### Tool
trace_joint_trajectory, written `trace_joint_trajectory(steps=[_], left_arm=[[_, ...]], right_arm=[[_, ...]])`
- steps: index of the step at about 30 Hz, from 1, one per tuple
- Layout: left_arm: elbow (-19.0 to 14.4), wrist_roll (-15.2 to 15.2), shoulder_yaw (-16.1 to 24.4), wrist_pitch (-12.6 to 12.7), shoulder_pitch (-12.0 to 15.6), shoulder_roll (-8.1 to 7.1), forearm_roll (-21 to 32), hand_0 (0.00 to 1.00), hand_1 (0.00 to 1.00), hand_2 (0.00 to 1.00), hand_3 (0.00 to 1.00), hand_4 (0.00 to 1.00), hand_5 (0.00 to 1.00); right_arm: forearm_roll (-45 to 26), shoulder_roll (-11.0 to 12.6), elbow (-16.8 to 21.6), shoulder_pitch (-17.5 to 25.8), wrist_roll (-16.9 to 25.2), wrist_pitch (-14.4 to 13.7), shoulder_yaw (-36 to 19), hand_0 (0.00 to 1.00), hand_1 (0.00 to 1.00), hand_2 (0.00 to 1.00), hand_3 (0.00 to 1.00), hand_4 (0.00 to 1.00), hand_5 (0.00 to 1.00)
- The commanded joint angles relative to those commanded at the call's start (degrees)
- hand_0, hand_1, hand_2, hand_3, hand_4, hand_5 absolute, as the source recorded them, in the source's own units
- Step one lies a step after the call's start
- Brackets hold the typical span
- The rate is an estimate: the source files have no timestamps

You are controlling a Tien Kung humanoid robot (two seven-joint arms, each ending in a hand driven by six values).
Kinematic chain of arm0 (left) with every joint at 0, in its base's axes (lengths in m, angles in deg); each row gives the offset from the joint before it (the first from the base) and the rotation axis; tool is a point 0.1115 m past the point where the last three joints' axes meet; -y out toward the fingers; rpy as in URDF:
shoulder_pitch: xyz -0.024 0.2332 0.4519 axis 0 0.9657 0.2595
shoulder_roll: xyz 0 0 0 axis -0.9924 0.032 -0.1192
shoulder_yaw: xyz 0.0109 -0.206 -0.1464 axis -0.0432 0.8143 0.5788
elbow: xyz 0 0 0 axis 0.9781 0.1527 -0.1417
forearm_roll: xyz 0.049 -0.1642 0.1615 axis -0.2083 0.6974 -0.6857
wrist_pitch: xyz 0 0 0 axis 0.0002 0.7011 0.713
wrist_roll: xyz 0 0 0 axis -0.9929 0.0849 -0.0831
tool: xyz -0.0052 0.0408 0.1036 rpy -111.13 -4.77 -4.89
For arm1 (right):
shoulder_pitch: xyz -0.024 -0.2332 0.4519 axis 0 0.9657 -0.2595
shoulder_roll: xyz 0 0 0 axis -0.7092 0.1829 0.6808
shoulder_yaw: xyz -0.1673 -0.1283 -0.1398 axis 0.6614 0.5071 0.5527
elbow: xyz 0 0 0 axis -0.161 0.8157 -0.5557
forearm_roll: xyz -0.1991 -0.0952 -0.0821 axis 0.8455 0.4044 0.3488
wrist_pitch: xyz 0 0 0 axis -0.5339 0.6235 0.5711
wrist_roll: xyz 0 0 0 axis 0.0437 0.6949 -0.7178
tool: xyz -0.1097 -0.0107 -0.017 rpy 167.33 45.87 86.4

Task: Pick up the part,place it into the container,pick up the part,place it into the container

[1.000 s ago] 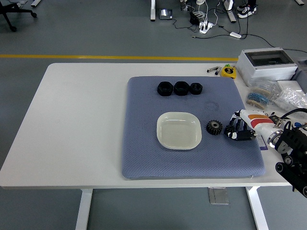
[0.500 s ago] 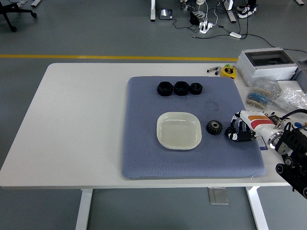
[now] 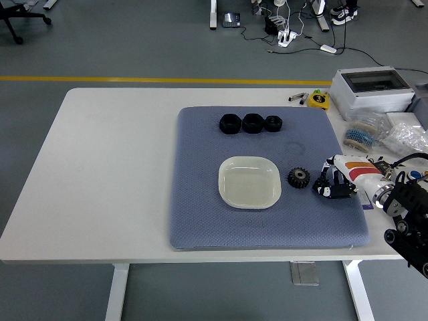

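A black gear [image 3: 299,177] lies on the blue-grey mat [image 3: 200,214], just right of an empty white square dish [image 3: 249,182]. Three black round parts [image 3: 251,123] stand in a row at the mat's far side. My right hand [image 3: 332,182] comes in from the right and hovers low over the mat, a short gap right of the gear. Its fingers are loosely curled and hold another small black gear. My left arm is out of view.
At the table's right side lie a grey plastic box [image 3: 372,89], a yellow tape measure [image 3: 318,99], bags of small parts [image 3: 384,134] and cables. The white table [image 3: 114,167] stretches bare to the left of the mat.
My right hand has crept slightly left toward the gear. The gear, dish and other parts have not moved.
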Motion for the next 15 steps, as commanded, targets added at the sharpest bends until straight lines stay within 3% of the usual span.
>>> trace_joint_trajectory(steps=[7,15], left_arm=[[0.0,0.0,0.0,-0.1,-0.1,-0.04,-0.1,0.694,0.699,0.732,0.643,0.667,0.665],[0.0,0.2,-0.3,-0.1,-0.3,-0.15,0.5,0.694,0.700,0.733,0.643,0.665,0.662]], right_arm=[[0.5,0.5,2.0,0.3,0.0,-0.3,-1.5,0.002,0.110,0.230,0.386,0.793,0.363],[2.8,1.8,7.9,0.2,-0.5,-0.8,-4.1,0.002,0.110,0.228,0.386,0.798,0.356]])
